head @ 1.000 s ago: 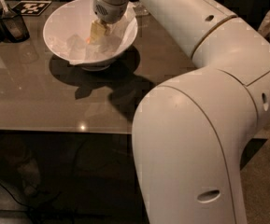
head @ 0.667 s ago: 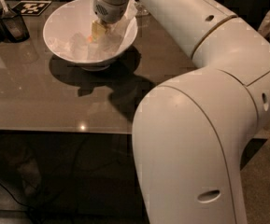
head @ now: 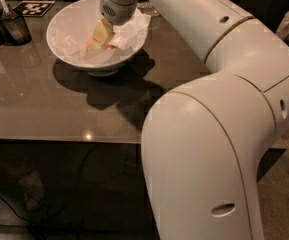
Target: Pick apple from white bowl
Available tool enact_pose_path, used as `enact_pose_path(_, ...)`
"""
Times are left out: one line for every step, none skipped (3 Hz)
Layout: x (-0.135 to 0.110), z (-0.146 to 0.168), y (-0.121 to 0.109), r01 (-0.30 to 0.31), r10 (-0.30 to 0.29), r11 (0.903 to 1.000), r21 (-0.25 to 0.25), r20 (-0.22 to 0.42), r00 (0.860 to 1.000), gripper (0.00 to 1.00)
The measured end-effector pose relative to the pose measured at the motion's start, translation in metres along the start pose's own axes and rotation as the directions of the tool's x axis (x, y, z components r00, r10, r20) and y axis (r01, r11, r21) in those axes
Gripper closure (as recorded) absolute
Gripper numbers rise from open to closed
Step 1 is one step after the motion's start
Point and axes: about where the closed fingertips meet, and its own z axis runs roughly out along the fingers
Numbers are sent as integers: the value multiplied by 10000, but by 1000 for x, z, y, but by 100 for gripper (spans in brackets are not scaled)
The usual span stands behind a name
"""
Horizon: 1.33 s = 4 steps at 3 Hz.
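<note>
One camera view shows the end effector [head: 101, 34] positioned inside the bowl [head: 59, 24] on the tabletop [head: 34, 104], directly over the apple [head: 89, 45], of which only red slivers show against the crumpled paper [head: 131, 26]; whether the end effector is released or clenched cannot be told.

Robotics lab or test room, most likely. Evidence: black-and-white fiducial marker [head: 32, 7] lying flat on a glossy grey table [head: 44, 104], near a dark cup [head: 15, 29] holding a utensil; cable [head: 11, 206] loose on the dim floor beneath; large white robot arm [head: 209, 134] reaching across the table, with gripper [head: 100, 36] down inside the white bowl [head: 54, 39] at the far side.
</note>
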Motion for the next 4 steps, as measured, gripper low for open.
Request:
enact_pose_path(-2,12,-2,-106,102,9996,-274,-134,9999,0)
enact_pose_path(-2,28,-8,-332,313,9976,-607,-329,9990,0)
enact_pose_path(-5,28,-9,-334,318,9977,-590,-270,9991,0)
enact_pose_path(-1,36,12,-504,475,9960,-736,-400,9981,0)
